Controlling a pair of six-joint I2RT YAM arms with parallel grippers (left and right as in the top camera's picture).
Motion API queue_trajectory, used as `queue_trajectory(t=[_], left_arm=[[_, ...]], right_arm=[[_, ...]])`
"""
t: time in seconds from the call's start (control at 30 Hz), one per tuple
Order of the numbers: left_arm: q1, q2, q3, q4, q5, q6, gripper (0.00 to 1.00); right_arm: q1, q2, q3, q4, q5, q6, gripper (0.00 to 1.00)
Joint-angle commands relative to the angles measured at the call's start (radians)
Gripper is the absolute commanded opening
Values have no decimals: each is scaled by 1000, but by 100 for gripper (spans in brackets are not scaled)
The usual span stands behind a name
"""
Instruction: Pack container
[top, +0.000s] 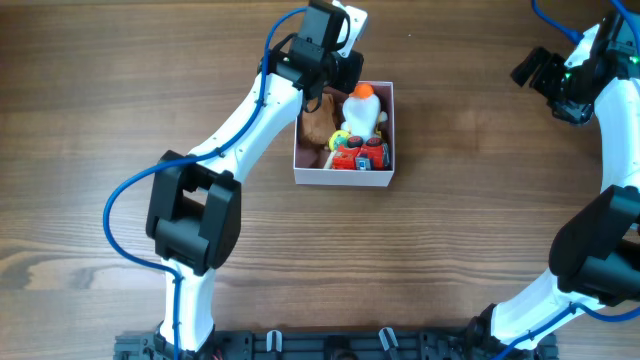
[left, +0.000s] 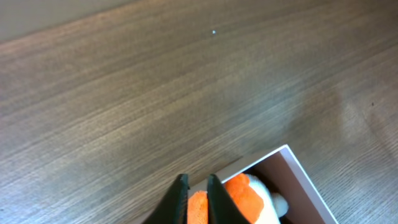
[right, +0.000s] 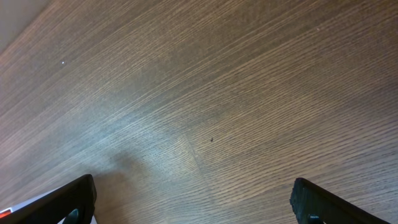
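Note:
The container (top: 345, 178), a square white box with a pink inside, sits mid-table and holds several toys: a white and orange plush (top: 362, 108), a brown plush (top: 318, 125) and a red toy car (top: 362, 155). My left gripper (top: 337, 72) hangs over the middle of the box's far edge with its fingers nearly together and nothing between them. In the left wrist view the fingers (left: 197, 182) are above the orange plush (left: 239, 194) and the box wall (left: 305, 180). My right gripper (top: 535, 70) is open over bare wood at the far right, with its fingers (right: 199, 202) wide apart.
The brown wooden table (top: 480, 220) surrounds the box. The arm bases stand along the front edge (top: 300, 345). A bit of white shows at the lower left of the right wrist view (right: 25, 208).

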Motion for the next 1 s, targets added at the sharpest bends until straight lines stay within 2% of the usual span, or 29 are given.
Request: queue_trajectory(t=[0.0, 0.13, 0.2, 0.57, 0.77, 0.97], left_arm=[[-18, 18, 1, -41, 42, -21, 8], [-40, 30, 1, -100, 42, -21, 8], [-53, 35, 1, -123, 42, -21, 4], [-100, 66, 1, -227, -31, -22, 4], [-99, 159, 1, -225, -34, -55, 4], [-99, 182, 1, -243, -33, -74, 4]], right_arm=[[2, 13, -3, 2, -10, 8, 100], [2, 13, -3, 2, -10, 8, 100], [3, 13, -3, 3, -10, 8, 100], [3, 13, -3, 2, -10, 8, 100], [2, 13, -3, 2, -10, 8, 100], [2, 13, -3, 3, -10, 8, 100]])
